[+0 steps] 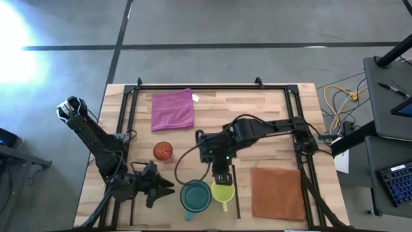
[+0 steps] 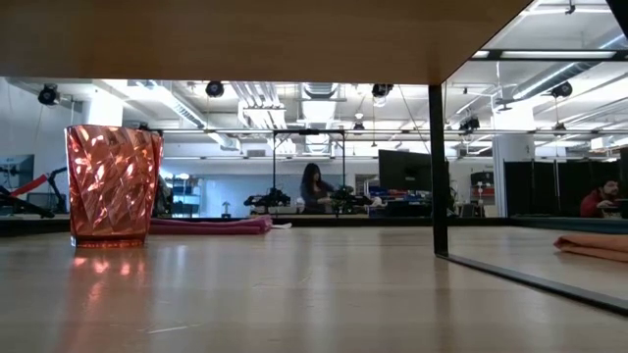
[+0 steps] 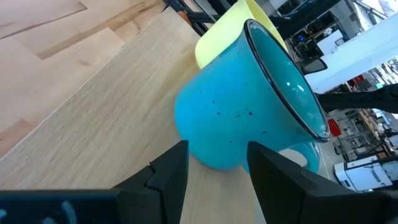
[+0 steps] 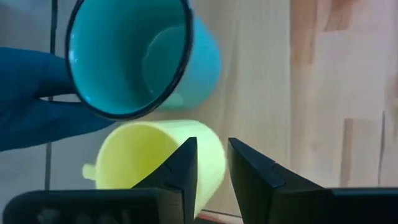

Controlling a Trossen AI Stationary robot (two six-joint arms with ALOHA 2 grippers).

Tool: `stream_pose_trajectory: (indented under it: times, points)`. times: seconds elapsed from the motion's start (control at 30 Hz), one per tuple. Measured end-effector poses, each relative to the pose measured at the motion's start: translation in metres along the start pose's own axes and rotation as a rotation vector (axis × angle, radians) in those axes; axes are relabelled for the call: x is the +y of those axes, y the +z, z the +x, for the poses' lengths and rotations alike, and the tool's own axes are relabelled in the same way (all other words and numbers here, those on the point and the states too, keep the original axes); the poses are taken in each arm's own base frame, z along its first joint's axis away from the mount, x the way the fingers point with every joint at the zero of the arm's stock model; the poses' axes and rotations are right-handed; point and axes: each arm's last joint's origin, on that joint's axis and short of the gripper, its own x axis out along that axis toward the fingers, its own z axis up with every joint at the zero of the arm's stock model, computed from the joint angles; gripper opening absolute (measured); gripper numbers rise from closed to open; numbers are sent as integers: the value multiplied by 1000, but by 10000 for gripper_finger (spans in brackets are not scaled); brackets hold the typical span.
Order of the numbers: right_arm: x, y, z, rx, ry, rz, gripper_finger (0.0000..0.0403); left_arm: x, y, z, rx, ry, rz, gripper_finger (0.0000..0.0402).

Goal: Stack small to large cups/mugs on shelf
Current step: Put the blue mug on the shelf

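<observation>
A teal mug (image 1: 195, 196) and a yellow mug (image 1: 223, 192) stand side by side near the table's front edge, on the pale wood shelf patch (image 1: 206, 216). My left gripper (image 1: 168, 187) is held above the table, left of the teal mug. It is open, and its fingertips (image 3: 174, 168) point toward the mug's lower wall (image 3: 217, 143); I see no touch. My right gripper (image 1: 222, 177) points down over the yellow mug (image 4: 149, 158), not yet shut on its wall. A red-orange cup (image 1: 163, 151) stands apart, also in the low view (image 2: 113, 184). My right gripper is over the far side of the yellow mug's rim (image 4: 211, 158), not holding it yet. Both fingers seem to be outside the mug. The fingers come from above, pointing down. The mug is upright on the shelf.
A magenta cloth (image 1: 172, 109) lies at the far left and a rust-brown mat (image 1: 277, 193) at the near right. A thin black strip (image 1: 237, 193) runs just right of the yellow mug. A blurred blue shape (image 4: 37, 93) shows beside the teal mug (image 4: 143, 62).
</observation>
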Motion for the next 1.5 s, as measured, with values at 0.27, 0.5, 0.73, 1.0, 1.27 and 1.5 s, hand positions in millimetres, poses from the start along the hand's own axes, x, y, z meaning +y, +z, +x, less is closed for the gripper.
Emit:
stream_pose_trajectory:
  times: [0.27,0.5,0.73,1.0,1.27,1.5]
  points:
    - [31,-10,1,-8,48,-63,80,0,0,0,0,0,1,151]
    - [54,-18,5,-7,75,-85,59,0,0,0,0,1,0,151]
    - [76,-15,10,-96,143,-118,11,0,0,0,-4,2,0,151]
    - [83,-14,19,-115,149,-79,9,1,2,0,-48,19,1,151]
    - [88,-16,48,-54,130,-77,9,2,2,1,-54,29,13,151]
    - [87,-14,49,-91,74,-70,8,3,4,1,-114,59,24,151]
